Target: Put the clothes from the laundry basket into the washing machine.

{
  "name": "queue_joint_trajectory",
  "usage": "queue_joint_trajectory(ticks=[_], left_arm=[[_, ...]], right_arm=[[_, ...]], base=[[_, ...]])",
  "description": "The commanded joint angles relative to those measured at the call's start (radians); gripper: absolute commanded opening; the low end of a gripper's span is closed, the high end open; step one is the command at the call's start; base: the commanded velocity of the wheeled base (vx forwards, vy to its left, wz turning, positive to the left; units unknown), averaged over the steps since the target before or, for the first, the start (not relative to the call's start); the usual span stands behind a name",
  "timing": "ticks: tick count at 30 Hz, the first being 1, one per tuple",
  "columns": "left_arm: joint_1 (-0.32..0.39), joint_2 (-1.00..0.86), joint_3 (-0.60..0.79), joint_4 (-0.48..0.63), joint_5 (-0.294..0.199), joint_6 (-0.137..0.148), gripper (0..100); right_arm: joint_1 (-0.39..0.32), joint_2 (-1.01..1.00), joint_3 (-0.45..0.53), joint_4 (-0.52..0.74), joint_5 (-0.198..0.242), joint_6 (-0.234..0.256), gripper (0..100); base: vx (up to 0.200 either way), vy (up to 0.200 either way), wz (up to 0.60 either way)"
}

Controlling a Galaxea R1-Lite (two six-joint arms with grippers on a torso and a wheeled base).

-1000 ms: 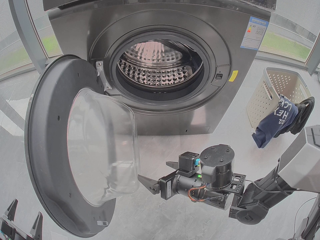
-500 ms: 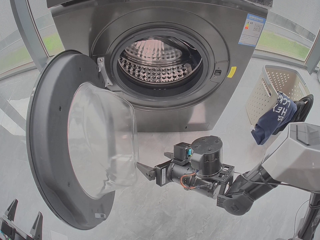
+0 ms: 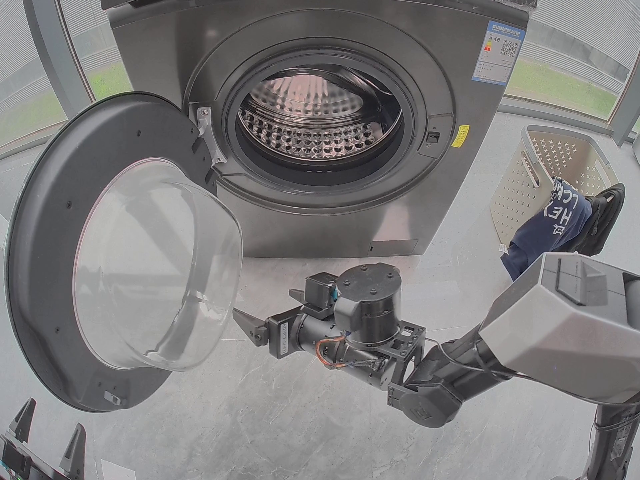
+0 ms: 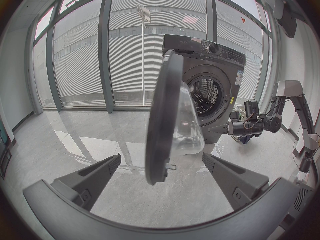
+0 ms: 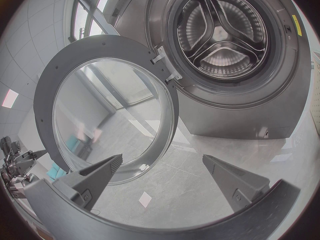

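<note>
Grey polished floor (image 3: 320,428) runs up to tall windows, and the washer (image 3: 400,188) stands on it facing the robot; its door (image 3: 50,248) hangs on the left hinge, swung wide, glass bowl bulging towards the robot's right, so the drum (image 3: 313,118) mouth is unobstructed and looks empty. To the washer's right stands the basket (image 3: 517,201), pale and perforated, its open top upward; the clothes (image 3: 550,228) are there, none in the drum. A navy garment is draped over the near rim and hangs outside; its long axis runs from the rim down towards the floor, its loose end pointing downward, which leaves plenty of cloth to pinch. A black piece (image 3: 608,211) lies beside it on the rim, touching it.

The right gripper (image 5: 161,157) is released and holds nothing; it sits low over the floor between door and washer front, pointing towards the robot's left at the door's glass, a fingertip against it, pushing the door further open, well away from the basket; I judge loading has not begun, and that arm would have to turn right to reach the cloth. The left gripper (image 4: 160,157) is also spread and empty, low at the robot's left, well apart from the door, probably parked clear of its swing.
</note>
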Motion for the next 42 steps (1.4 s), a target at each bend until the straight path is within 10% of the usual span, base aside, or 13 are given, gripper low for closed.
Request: queue_joint_trajectory(ticks=[1, 17, 29, 35, 42], left_arm=[[0.0, -0.017, 0.018, 0.0, 0.0, -0.001, 100], [0.0, -0.017, 0.018, 0.0, 0.0, -0.001, 100], [0.0, -0.017, 0.018, -0.002, 0.0, 0.0, 100], [0.0, -0.017, 0.016, 0.0, 0.0, 0.0, 100], [0.0, -0.017, 0.018, 0.0, 0.0, 0.002, 100]], right_arm=[[0.011, 0.059, -0.098, 0.038, 0.002, 0.0, 100], [0.074, 0.289, -0.503, 0.124, -0.043, 0.009, 100], [-0.098, -0.317, 0.178, 0.118, -0.046, 0.012, 100], [-0.208, -0.625, 0.501, 0.114, -0.121, -0.051, 100], [-0.475, -0.992, 0.78, 0.101, -0.133, -0.118, 100]], base=[[0.0, 0.0, 0.0], [0.0, 0.0, 0.0], [0.0, 0.0, 0.0], [0.0, 0.0, 0.0], [0.0, 0.0, 0.0]])
